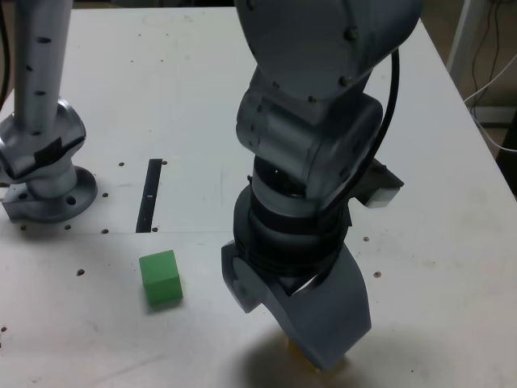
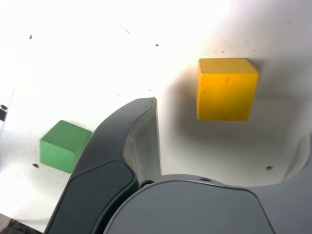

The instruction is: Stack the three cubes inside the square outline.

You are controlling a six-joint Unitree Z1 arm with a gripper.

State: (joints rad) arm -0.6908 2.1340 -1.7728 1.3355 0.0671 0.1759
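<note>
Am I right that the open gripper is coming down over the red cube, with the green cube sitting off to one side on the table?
Not quite: the cube under the open gripper is yellow, not red. The wrist view shows the yellow cube lying between the spread jaws, untouched. The rest holds: the green cube sits apart on the table. No red cube shows in either view.

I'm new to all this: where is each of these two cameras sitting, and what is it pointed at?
Exterior view: off the arm, above the white table, looking down at the green cube and black strip; the arm fills the middle, with the gripper low.
Wrist view: on the wrist, looking down between open jaws at the yellow cube; a dark finger shows.
Shared: the green cube, the gripper and the table; the exterior view shows only a sliver of yellow.
</note>
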